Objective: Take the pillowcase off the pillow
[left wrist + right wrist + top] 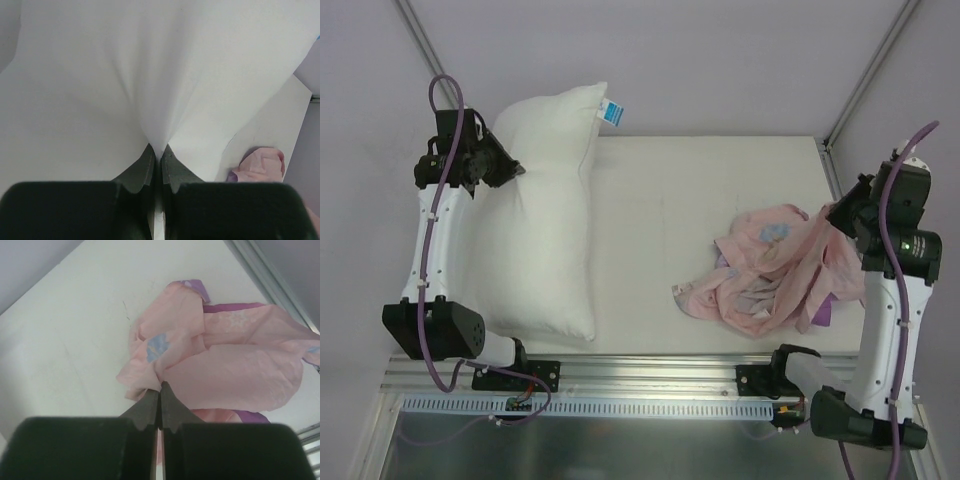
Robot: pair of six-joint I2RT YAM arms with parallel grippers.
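Note:
The plain white pillow (545, 220) lies lengthwise on the left of the table, bare, its blue-and-white tag (611, 111) at the far end. My left gripper (517, 169) is shut on a pinch of the pillow's fabric at its far left edge; in the left wrist view the white cloth (150, 75) runs into the shut gripper (161, 151). The pillowcase (775, 268) is a crumpled pale pink heap with purple bits on the right, apart from the pillow. My right gripper (837, 216) is shut on a fold of it (230, 360), seen at the gripper (161, 386).
The white table (670, 200) ends at a metal rail (650, 405) along the near edge. Slanted frame posts stand at the back left (420, 40) and back right (870, 80). The table's right edge (270, 275) runs close to the pillowcase.

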